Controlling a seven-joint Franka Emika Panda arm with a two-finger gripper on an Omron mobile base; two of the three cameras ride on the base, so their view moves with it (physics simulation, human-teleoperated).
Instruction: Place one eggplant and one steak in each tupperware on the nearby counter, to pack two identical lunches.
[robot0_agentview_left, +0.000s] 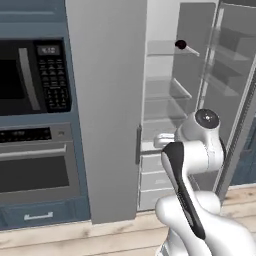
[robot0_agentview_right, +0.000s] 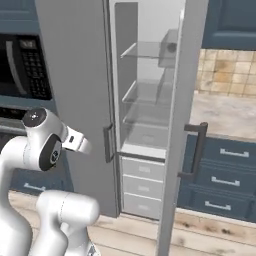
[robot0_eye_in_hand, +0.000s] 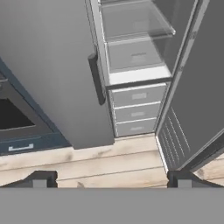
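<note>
Left base view: eggplant (robot0_agentview_left: 181, 45) on fridge shelf (robot0_agentview_left: 167, 48)

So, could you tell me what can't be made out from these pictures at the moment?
- Dark lump on the upper fridge shelf, left base view: too small to tell eggplant from anything else.
- Counter, right base view: partly hidden by the open fridge door and cut off by the right edge.
- Gripper, hand view: just its tips show, wide apart.
</note>
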